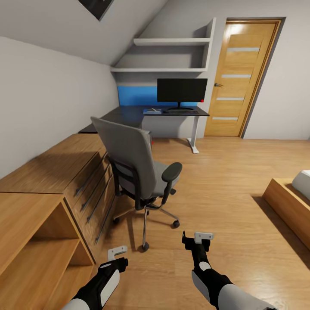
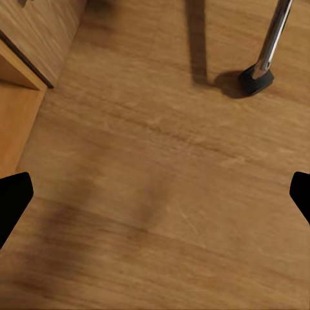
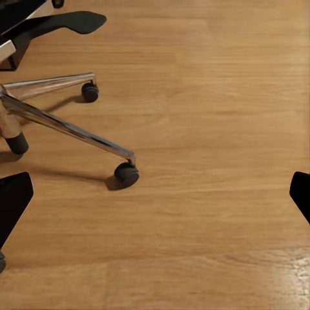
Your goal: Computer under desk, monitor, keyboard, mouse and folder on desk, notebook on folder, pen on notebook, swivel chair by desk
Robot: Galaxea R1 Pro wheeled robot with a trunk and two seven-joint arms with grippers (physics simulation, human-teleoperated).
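One swivel chair [image 1: 140, 170] sits mid-frame; one monitor [image 1: 181, 90] and one blue folder [image 1: 152, 111] rest on the tabletop [image 1: 129, 115] at upper centre. Two grippers, left gripper [image 1: 117, 257] and right gripper [image 1: 196, 241], hang wide and empty, low in frame.

The room had a warm wooden plank floor [image 1: 224, 181] and pale grey walls [image 1: 47, 94] under a sloping ceiling. A light wooden drawer unit [image 1: 64, 172] ran along the left wall, with an open wooden shelf unit [image 1: 38, 249] beside it. White wall shelves [image 1: 172, 41] hung beside a wooden door [image 1: 241, 77]. A blue wall panel [image 1: 137, 95] sat below them.
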